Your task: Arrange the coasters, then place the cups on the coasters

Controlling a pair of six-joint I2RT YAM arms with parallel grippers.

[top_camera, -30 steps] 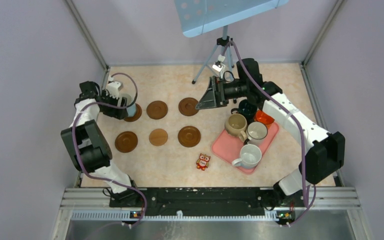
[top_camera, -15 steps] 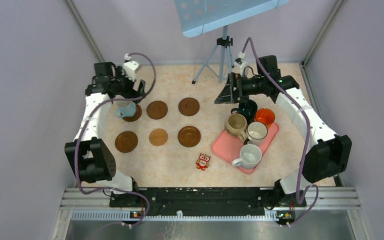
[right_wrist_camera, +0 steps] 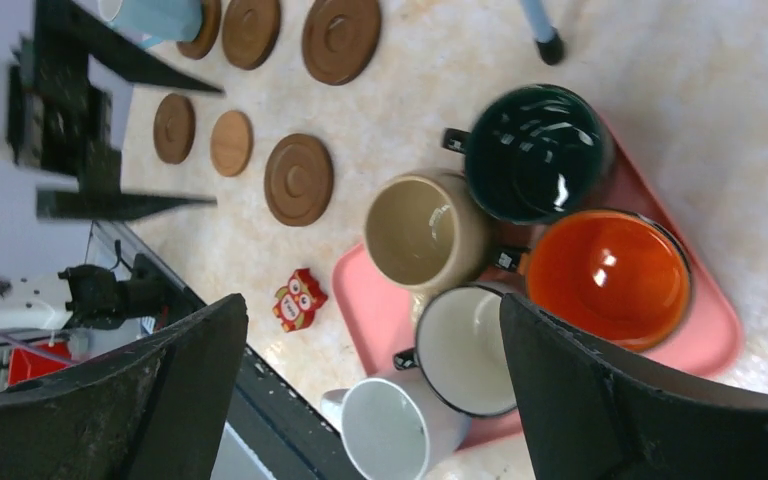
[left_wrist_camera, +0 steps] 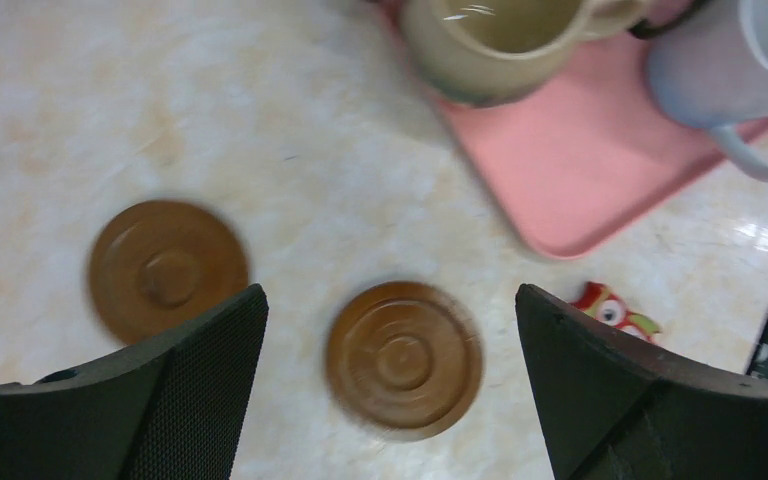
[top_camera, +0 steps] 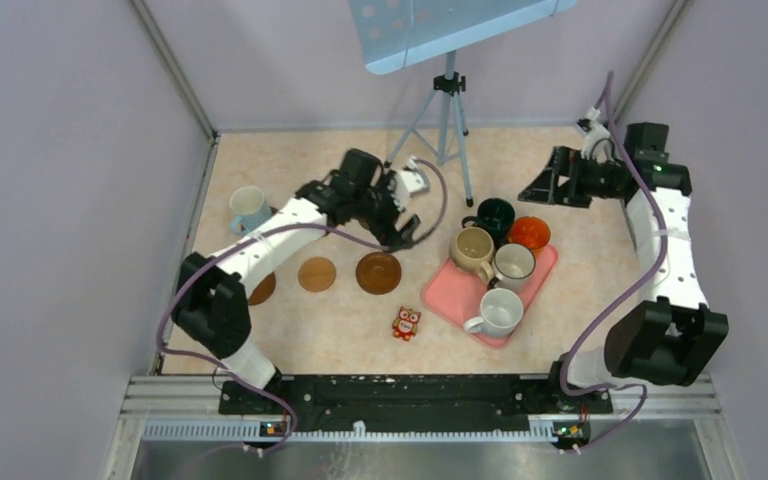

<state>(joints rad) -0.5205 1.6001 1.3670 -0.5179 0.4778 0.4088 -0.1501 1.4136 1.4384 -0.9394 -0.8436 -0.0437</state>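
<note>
Left tool [top_camera: 405, 232] swung away from light blue mug [top_camera: 248, 206], now open and empty above a dark coaster [top_camera: 378, 272], mug well behind on far-left coaster [right_wrist_camera: 207, 25], right tool [top_camera: 548, 186] open, empty

Coasters [top_camera: 378, 272] lie in two rows left of centre on the desk [top_camera: 560, 300]; one mug [top_camera: 249, 205] stands on the far-left coaster. Five mugs [top_camera: 500, 312] cluster on the tray [top_camera: 445, 298] at right. Owl [top_camera: 406, 323] in front, between coasters and tray; tripod [top_camera: 447, 120] behind.

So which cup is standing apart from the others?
The light blue cup, alone at the far left. All the rest huddle together at the pink tray on the right.
</note>
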